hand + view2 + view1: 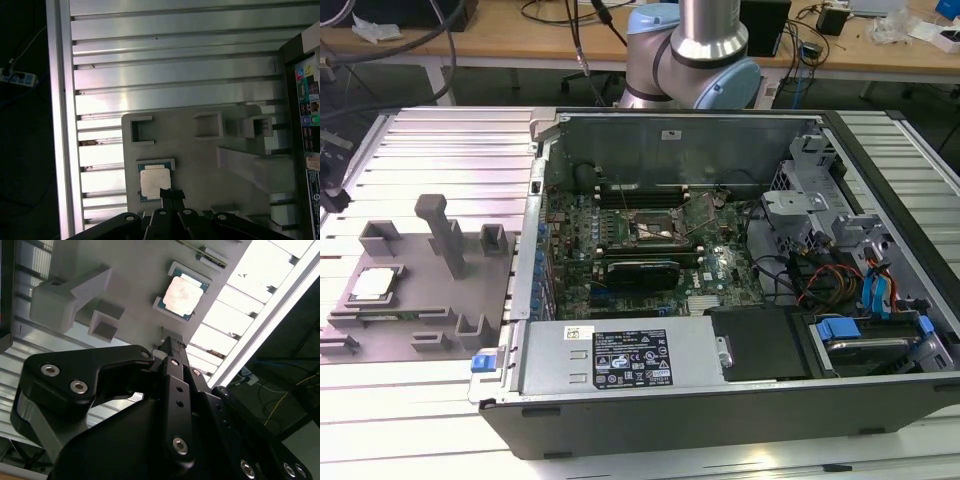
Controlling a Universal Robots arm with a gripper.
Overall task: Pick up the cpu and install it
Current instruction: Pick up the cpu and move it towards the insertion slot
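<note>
Logged in the first wrist view: end effector (172, 193), narrow, black fingertips pressed together with nothing gripped. Below and just ahead of those tips: the cpu (152, 182), silver top up, flat in a shallow square pocket of the grey fixture plate (200, 165). Overlap of the tips with the cpu's near edge in that view; contact impossible to tell there. Same cpu in the second wrist view, beyond the tips with bare plate between, so apart rather than touching. Around the pocket, also below the end effector and off to the sides of the tips: open-sided bracket block (134, 131), hollow square block (207, 115), tall angled post (250, 167), all moulded grey. Under the plate: ribbed aluminium surface (165, 75), bright with glare. In the exterior view: cpu on the plate, well apart from the open computer case (720, 425) lying on the same surface. Inside the case: green motherboard (580, 235), cpu socket (655, 228) dark in the middle, black expansion card (640, 270) just beside the socket, blue and orange cables (868, 290) by the drive cage. Behind the case: silver and pale-blue arm joint (695, 50). Task status: cpu not yet picked, not yet installed.
</note>
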